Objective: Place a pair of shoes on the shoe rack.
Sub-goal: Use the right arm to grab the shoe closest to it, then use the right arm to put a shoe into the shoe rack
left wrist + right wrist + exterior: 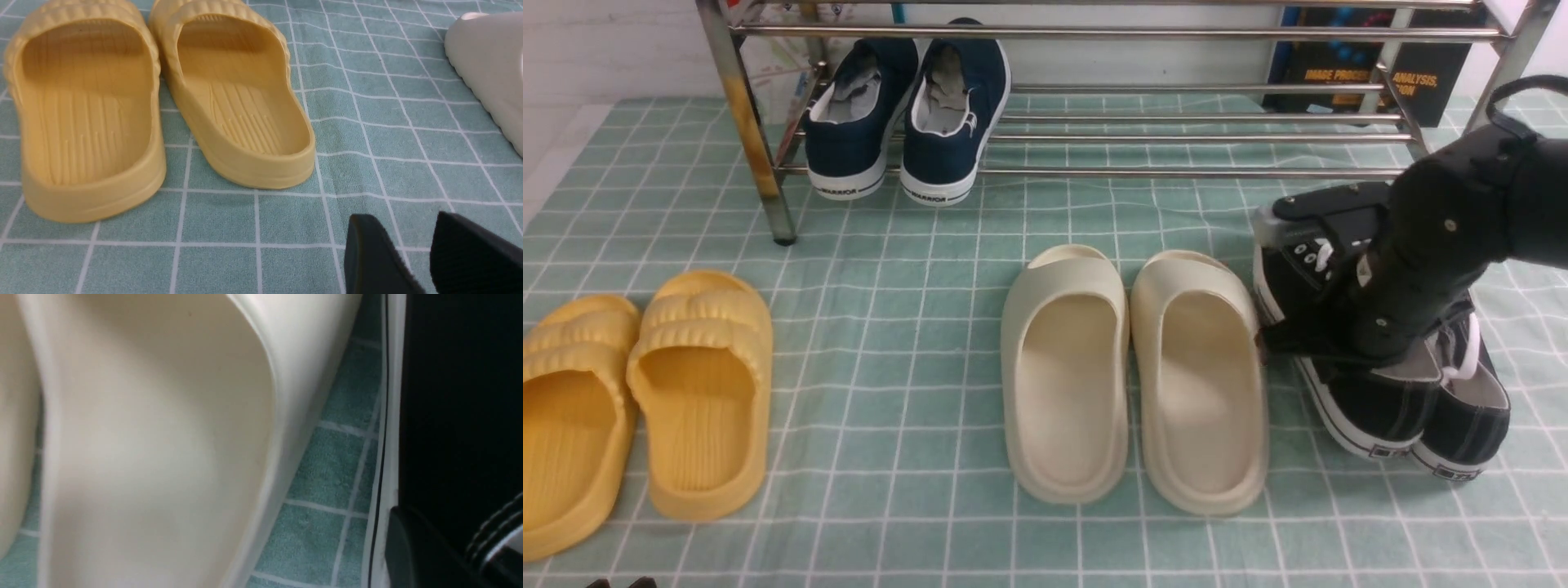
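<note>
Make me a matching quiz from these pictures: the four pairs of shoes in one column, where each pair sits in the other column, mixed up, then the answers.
Shoes
1. navy sneakers
2. yellow slides
3. cream slides
4. black sneakers

Places
A. middle of the checked cloth
B. right end of the cloth
C. on the lower rails of the shoe rack
D. left end of the cloth

Pairs: 1-C, 2-D, 3-A, 4-B
</note>
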